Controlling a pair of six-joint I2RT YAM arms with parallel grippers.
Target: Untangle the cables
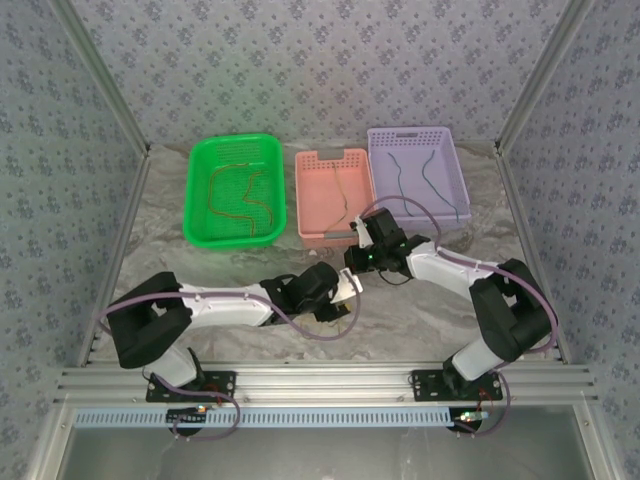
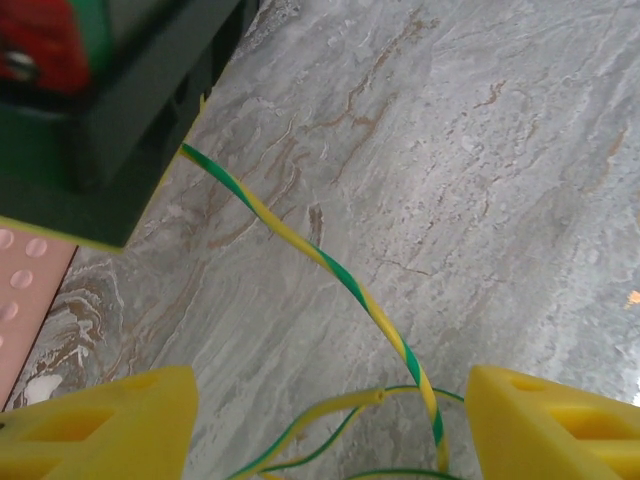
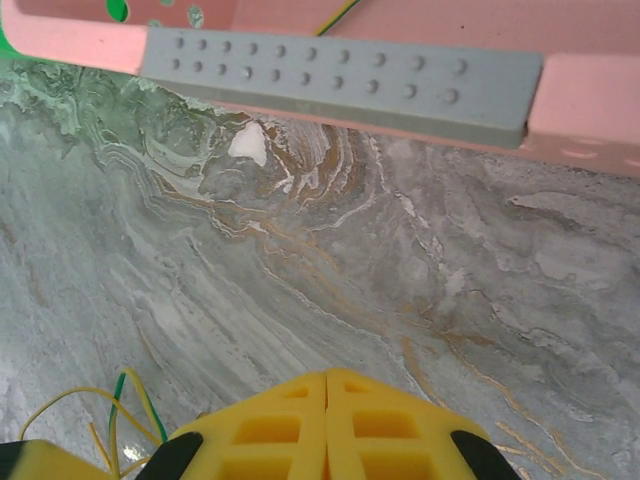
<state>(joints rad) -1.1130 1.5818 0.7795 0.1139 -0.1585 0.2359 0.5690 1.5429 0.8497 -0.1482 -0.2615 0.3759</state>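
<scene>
The left gripper (image 2: 330, 410) is seen spread wide, a thin green-and-yellow striped cable (image 2: 300, 245) stretched between its fingers; the right gripper (image 3: 327, 380) is pressed fully closed.

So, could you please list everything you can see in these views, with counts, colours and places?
green basket: one, green, back left of the table
orange-brown cables: a few, exact count unclear, in the green basket
pink basket: one, pink, back middle
pink-basket cable: one, yellow-green, in the pink basket
purple basket: one, lilac, back right
blue cables: two, dark blue, in the purple basket
loose cable: at least one, yellow-green striped, on the table
table: one, grey marbled
left arm: one, black and white; yellow jaws open over the loose cable
right arm: one, black and white; yellow jaws closed together, near the pink basket
</scene>
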